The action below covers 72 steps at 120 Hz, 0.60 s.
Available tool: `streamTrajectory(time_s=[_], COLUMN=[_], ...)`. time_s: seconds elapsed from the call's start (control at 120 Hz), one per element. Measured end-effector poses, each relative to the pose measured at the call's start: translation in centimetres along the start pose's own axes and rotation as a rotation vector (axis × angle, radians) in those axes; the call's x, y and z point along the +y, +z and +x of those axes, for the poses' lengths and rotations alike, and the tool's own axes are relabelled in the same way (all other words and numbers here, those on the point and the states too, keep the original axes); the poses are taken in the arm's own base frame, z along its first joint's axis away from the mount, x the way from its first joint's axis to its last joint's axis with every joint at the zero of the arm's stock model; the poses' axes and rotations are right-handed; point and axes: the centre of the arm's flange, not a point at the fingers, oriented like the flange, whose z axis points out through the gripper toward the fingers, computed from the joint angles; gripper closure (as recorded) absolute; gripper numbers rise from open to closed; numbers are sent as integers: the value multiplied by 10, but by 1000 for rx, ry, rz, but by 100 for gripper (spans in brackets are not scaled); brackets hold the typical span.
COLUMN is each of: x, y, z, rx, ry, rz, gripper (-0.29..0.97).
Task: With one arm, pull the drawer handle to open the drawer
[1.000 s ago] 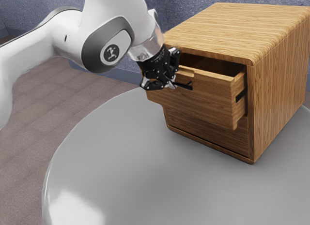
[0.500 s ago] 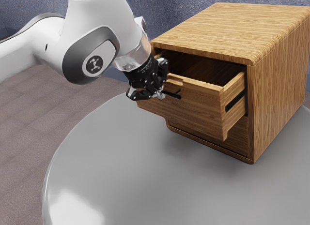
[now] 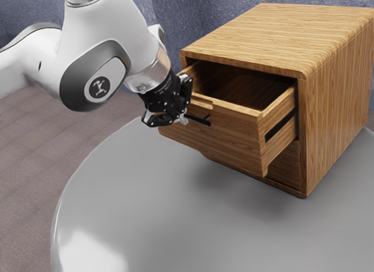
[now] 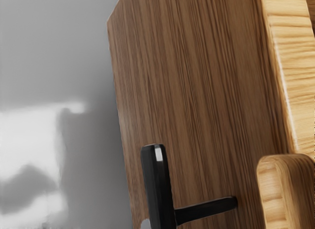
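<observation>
Grey counter was nearest. Above its edge our hand sat at the drawer front, fingers closed to a narrow gap and gripping the black handle from two sides. In the wrist view the handle was just under the hand, standing off the wood on a short post. The drawer stood partway out of the cabinet, inside visible. The cabinet stood on the counter's far side.

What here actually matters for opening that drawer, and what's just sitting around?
Part of the job:
- gripper
- black handle
- upper drawer, partly open

Just there:
- wooden cabinet housing the drawer
- round grey table
- brown floor
</observation>
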Motion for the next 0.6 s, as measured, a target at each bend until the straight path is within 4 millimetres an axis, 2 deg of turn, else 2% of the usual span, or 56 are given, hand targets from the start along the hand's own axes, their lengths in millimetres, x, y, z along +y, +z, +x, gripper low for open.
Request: streamTrajectory(time_s=[0.6], x=[-38], y=[-20], z=[-5], rx=[10], ry=[-17], rz=[-14], gripper=[77])
